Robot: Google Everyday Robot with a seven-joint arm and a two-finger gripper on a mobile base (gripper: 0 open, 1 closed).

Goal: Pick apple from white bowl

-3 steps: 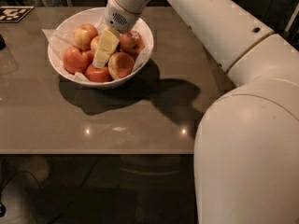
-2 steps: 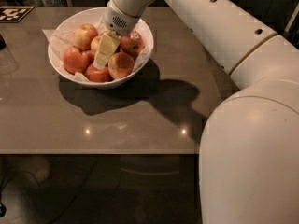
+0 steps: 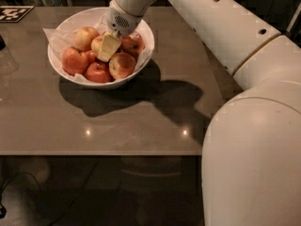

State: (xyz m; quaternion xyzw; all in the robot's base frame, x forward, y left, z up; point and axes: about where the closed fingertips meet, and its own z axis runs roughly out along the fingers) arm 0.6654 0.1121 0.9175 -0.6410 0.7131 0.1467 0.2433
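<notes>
Grey-brown table [image 3: 141,121] bearing white bowl [image 3: 149,34], end effector [image 3: 108,50] in it.

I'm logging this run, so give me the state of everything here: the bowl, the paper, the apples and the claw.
white bowl: upright on the table, holding apples.
paper: crumpled, lining the bowl.
pale apple: lying in the bowl, partly hidden by the claw.
other apples: lying in the bowl.
claw: down among the apples, against the pale apple.
</notes>
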